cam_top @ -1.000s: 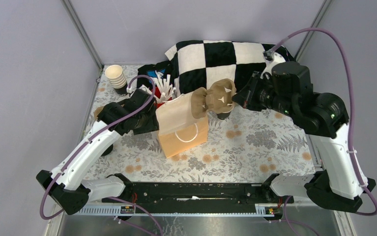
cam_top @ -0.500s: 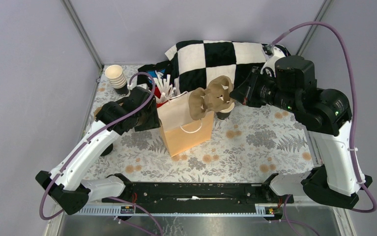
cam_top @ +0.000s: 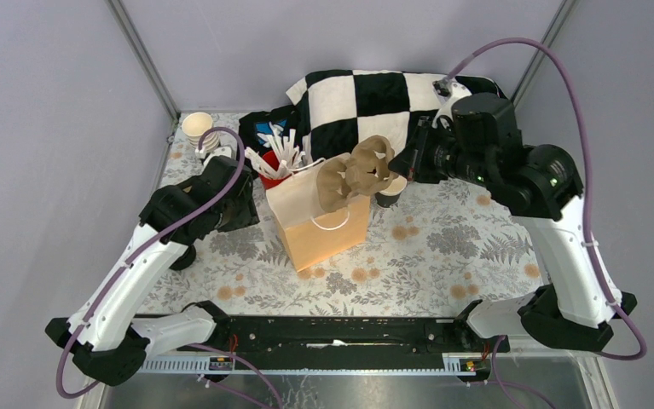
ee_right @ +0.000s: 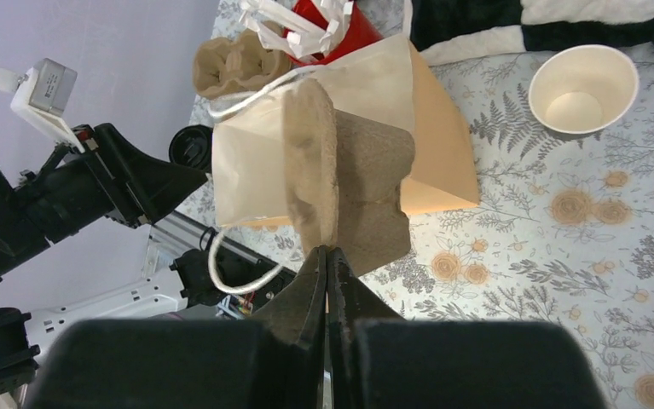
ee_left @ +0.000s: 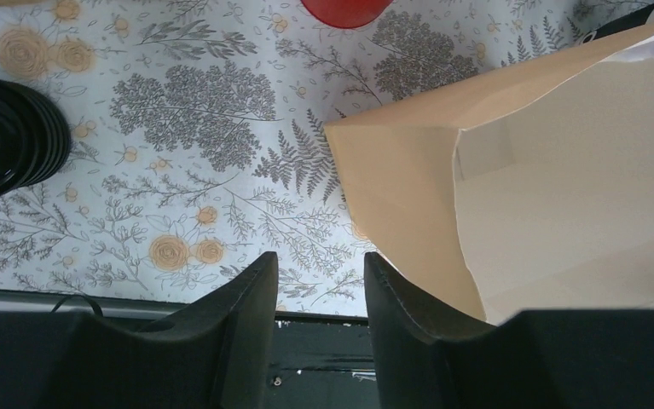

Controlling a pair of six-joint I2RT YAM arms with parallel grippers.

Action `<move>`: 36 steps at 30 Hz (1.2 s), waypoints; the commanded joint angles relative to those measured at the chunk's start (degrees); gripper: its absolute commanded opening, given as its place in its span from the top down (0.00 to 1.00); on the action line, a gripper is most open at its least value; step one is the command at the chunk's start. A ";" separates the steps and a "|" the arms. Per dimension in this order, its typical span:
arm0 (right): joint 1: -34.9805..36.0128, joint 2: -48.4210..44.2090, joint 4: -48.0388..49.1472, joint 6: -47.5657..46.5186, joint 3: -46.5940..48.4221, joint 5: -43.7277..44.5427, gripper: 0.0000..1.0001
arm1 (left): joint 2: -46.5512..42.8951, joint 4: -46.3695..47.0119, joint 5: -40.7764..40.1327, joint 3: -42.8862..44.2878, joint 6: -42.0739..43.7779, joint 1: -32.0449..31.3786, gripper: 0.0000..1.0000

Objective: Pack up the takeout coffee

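My right gripper (ee_right: pixel 327 251) is shut on the edge of a brown pulp cup carrier (ee_right: pixel 366 196) and holds it tilted over the open mouth of the tan paper bag (ee_right: pixel 442 128). In the top view the carrier (cam_top: pixel 355 175) overlaps the bag's (cam_top: pixel 319 234) upper right rim. The takeout coffee cup (ee_right: pixel 583 89), dark outside and white inside, stands on the table to the right of the bag with no lid on it; the top view shows it (cam_top: pixel 390 195) partly hidden by the carrier. My left gripper (ee_left: pixel 321 260) is open and empty, just left of the bag's near corner (ee_left: pixel 408 187).
A red cup of white sticks (cam_top: pixel 276 158) stands behind the bag. Pale cups (cam_top: pixel 197 128) are stacked at the back left. Black lids (ee_left: pixel 8 136) are stacked left of my left gripper. More pulp carriers (ee_right: pixel 238 64) lie beyond the bag. A checkered cloth (cam_top: pixel 374 98) covers the back.
My right gripper has carried the carrier leftward, over the bag's mouth. My left gripper has drawn back to the left, away from the bag.
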 commanded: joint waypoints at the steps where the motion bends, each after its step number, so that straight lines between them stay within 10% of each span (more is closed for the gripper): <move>1: 0.05 2.24 4.87 -1.33 -0.21 -4.49 1.00 | 1.11 2.12 -0.16 -3.67 -0.41 0.33 0.60; 36: 0.41 0.75 8.78 12.65 -10.37 -4.78 1.00 | -0.09 9.37 7.01 -11.74 2.78 0.85 0.70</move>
